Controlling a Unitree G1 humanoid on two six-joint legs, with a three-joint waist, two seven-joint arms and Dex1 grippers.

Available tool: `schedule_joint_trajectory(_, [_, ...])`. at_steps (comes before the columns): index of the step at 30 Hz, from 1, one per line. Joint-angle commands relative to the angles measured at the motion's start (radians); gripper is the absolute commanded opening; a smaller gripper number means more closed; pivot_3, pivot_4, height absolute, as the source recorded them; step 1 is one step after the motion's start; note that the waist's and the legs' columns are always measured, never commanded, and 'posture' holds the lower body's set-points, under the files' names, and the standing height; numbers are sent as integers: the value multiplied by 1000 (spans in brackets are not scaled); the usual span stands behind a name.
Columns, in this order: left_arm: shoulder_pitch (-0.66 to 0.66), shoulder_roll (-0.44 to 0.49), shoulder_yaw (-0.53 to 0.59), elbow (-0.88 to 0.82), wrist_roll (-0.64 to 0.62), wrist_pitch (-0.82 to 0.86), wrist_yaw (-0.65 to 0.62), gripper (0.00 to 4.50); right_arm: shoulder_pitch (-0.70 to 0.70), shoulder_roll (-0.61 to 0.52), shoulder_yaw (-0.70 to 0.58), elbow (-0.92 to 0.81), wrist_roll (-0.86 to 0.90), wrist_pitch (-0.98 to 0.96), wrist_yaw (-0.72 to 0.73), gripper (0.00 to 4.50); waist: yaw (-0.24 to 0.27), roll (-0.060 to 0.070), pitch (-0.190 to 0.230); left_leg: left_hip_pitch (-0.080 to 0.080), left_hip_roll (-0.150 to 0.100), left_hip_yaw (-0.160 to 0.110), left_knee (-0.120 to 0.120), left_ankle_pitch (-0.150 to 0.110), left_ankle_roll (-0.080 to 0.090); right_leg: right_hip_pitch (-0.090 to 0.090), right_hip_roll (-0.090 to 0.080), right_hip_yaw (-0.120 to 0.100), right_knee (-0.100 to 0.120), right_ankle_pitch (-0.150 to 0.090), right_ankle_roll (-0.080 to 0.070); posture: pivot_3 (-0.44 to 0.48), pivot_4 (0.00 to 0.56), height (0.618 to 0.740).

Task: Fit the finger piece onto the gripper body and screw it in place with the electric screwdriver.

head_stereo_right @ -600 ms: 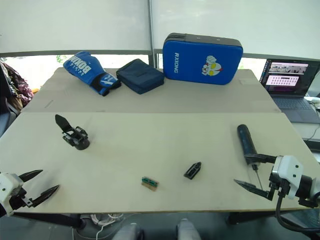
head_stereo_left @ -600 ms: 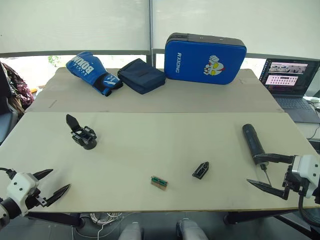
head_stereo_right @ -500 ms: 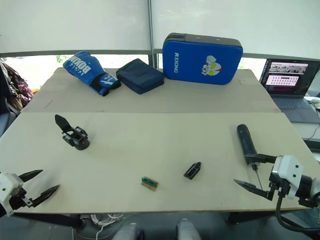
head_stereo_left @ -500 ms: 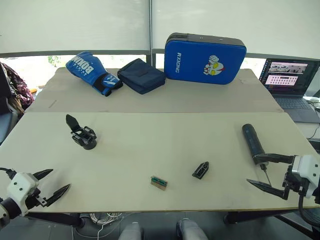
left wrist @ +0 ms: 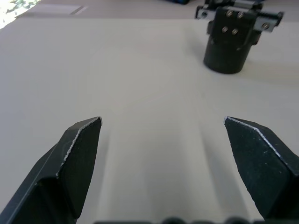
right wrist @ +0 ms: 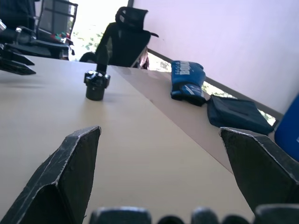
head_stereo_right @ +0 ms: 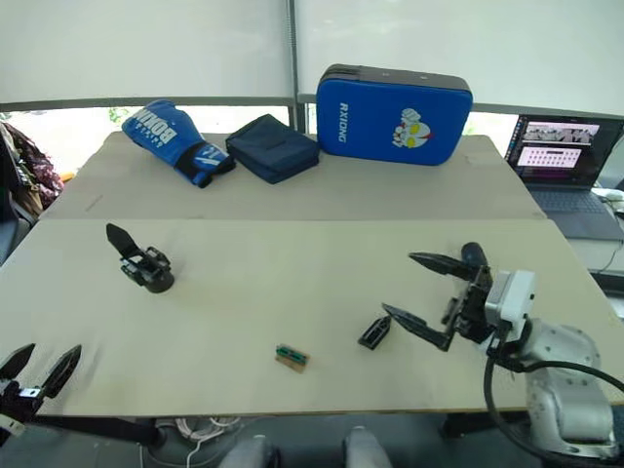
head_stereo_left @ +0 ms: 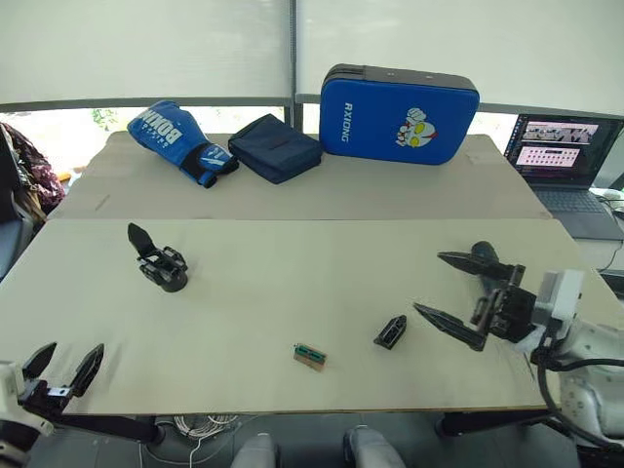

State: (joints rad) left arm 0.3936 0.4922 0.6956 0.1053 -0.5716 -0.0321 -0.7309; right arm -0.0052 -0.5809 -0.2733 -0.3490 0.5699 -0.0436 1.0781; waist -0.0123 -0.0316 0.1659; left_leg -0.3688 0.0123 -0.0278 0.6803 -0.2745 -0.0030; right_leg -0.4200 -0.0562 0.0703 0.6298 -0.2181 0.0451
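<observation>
Your right tool hangs spread wide above the pale surface, fingertips aimed toward your left, just beside the small black plastic wedge-shaped finger piece. That piece lies flat, its long axis running diagonally. The dark cylindrical electric screwdriver sits mostly hidden behind the tool. Your left tool is spread at the near-left edge. The black round-based gripper body stands far left, finger upright.

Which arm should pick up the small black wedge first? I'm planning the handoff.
Right. The right gripper is open beside the finger piece, while the left gripper is at the table's near left edge, far from it.
</observation>
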Motion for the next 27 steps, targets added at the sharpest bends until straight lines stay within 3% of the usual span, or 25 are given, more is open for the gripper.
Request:
schedule_joint_trajectory(1, [-24, -6, -25, -84, 12, -13, 23, 4434, -8, 0, 10, -43, 5, -30, -6, 4500, 5, 0, 0, 0, 0, 0, 0, 0, 0, 0, 0, 0, 0, 0, 0, 0, 150, 740])
schedule_joint_trajectory(11, [-235, 73, -228, -17, 194, 27, 67, 4434, -34, -2, 49, -49, 10, -15, -30, 4500, -2, 0, -1, 0, 0, 0, 0, 0, 0, -1, 3, 0, 1, 1, -2, 0, 150, 740])
schedule_joint_trajectory(18, [-431, 49, -325, 168, 286, 1, 130, 4434, -46, -5, 60, -46, 2, -24, -44, 4500, -2, 0, -1, 0, 0, 0, 0, 0, 0, -1, 2, 0, 1, 2, -2, 0, 150, 740])
schedule_joint_trajectory(27, [-586, -10, -393, 315, 310, -51, 128, 4434, -57, -14, 59, -56, -3, -19, -63, 4500, 10, 4, -3, 1, -4, -2, 0, 0, 0, 0, 0, 0, 2, 2, -1, 0, 150, 740])
